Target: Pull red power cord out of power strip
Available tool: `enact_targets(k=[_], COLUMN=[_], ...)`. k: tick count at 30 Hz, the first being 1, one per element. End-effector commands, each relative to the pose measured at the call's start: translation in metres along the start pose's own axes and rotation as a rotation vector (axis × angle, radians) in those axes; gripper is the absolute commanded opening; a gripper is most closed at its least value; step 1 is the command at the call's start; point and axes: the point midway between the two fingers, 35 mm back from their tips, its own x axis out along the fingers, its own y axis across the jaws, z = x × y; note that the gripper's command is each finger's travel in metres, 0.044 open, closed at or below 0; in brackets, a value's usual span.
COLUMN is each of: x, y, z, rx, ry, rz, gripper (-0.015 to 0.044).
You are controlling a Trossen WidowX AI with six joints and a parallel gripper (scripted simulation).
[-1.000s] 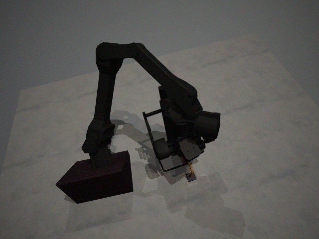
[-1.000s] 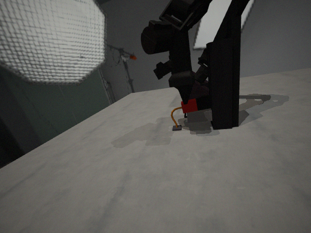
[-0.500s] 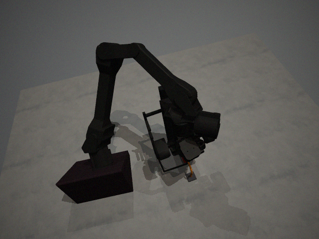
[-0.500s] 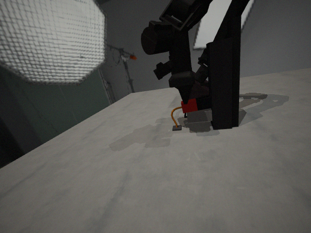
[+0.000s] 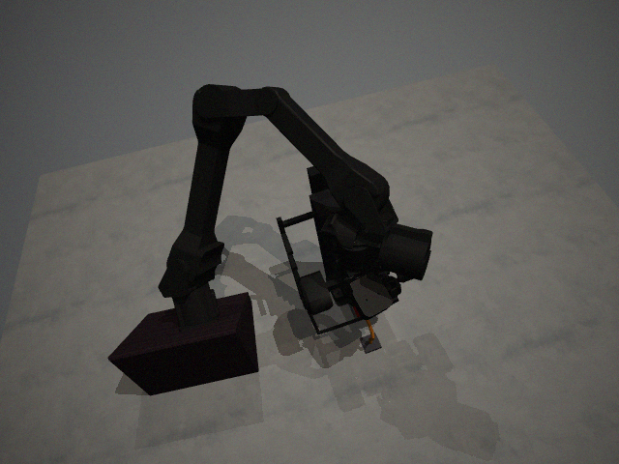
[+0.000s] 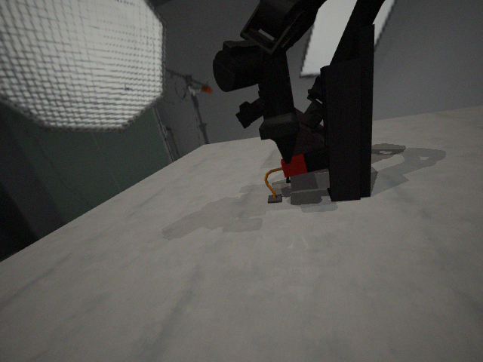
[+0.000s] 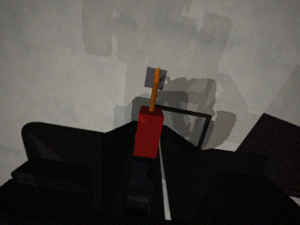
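The red plug (image 5: 356,310) (image 6: 298,165) (image 7: 148,142) is level a little above the table. Its black end reaches the upright black power strip (image 5: 313,182) (image 6: 349,136) in the exterior view, with no gap visible there. An orange cord (image 5: 370,331) (image 6: 266,179) (image 7: 154,97) bends from the plug's other end down to a small grey square (image 5: 368,348) (image 6: 274,199) (image 7: 150,76) on the table. My gripper (image 6: 287,158) (image 7: 149,127) points down and is shut on the red plug, one finger on each side near its cord end. The far finger is hidden in the exterior view.
A thin black frame (image 5: 295,267) (image 7: 187,112) stands beside the strip and plug, close to my fingers. The dark purple block (image 5: 199,360) (image 7: 267,145) under the arm's base is off to one side. The arm's shadows lie across the table (image 5: 480,300) (image 6: 234,292).
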Motion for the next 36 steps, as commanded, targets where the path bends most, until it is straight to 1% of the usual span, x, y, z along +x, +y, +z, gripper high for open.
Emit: enact_targets(k=[1, 7, 20, 24, 28, 36], x=[-0.006, -0.008, -0.006, -0.012, -0.021, -0.022], y=[0.001, 0.001, 0.001, 0.002, 0.001, 0.000], z=[0.021, 0.030, 0.025, 0.045, 0.082, 0.085], rx=[0.002, 0.002, 0.004, 0.004, 0.003, 0.003], ry=[-0.052, -0.053, -0.048, -0.051, -0.052, -0.052], rz=[0.004, 0.004, 0.005, 0.006, 0.006, 0.006], gripper=[0.0000, 0.0000, 0.0341, 0.0440, 0.0440, 0.0440])
